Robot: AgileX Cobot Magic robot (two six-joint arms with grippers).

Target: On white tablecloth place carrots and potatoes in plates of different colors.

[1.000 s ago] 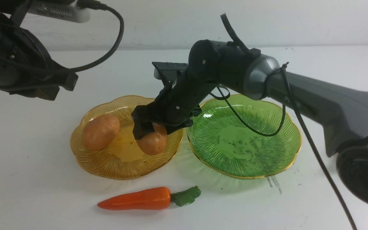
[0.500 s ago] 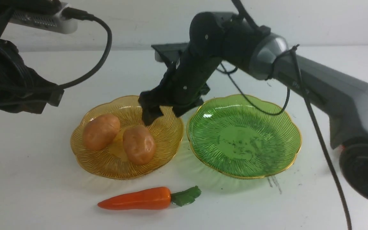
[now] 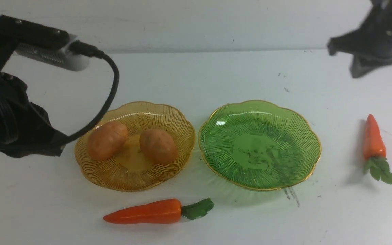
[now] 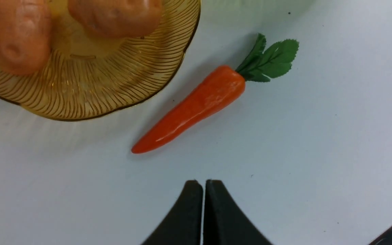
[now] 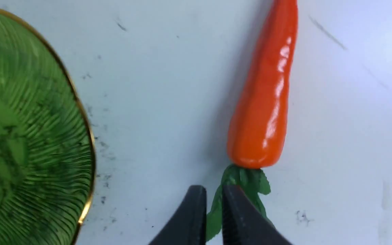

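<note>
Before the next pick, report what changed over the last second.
The right gripper left the second potato in the amber plate, rose and swung away right, over the far-right carrot. That potato rolled slightly. The left arm sank a little. Other potato, green plate, near carrot: unmoved.

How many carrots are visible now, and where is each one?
2. One carrot lies on the white tablecloth, on the near side of the amber plate. The other carrot lies on the cloth, right of the green plate. Nothing seems hidden.
</note>
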